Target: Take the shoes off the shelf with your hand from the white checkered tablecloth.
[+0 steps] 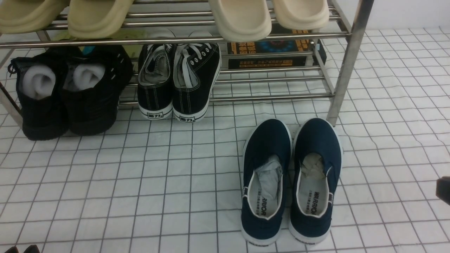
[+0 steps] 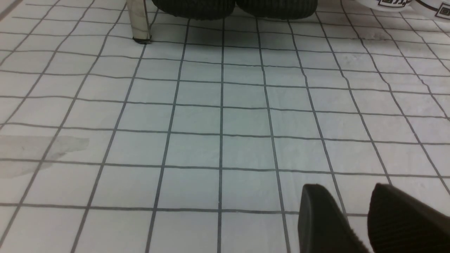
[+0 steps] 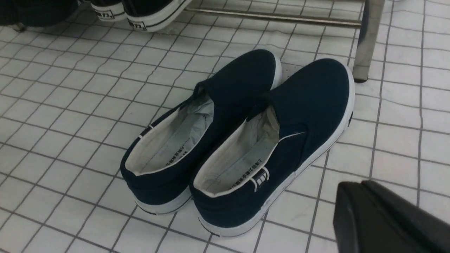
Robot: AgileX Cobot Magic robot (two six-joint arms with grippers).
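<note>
Navy shoes (image 1: 270,144) sit side by side on checkered cloth (image 1: 140,182), just before shelf (image 1: 346,63) leg. Likely light, soft canvas, stiffer sole; pinch heel rim. Left gripper (image 2: 346,191) slightly parted, empty; right gripper (image 3: 379,218) can't tell.

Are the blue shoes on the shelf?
No, the navy blue canvas slip-ons stand on the white checkered tablecloth, before the steel-tube shelf.
</note>
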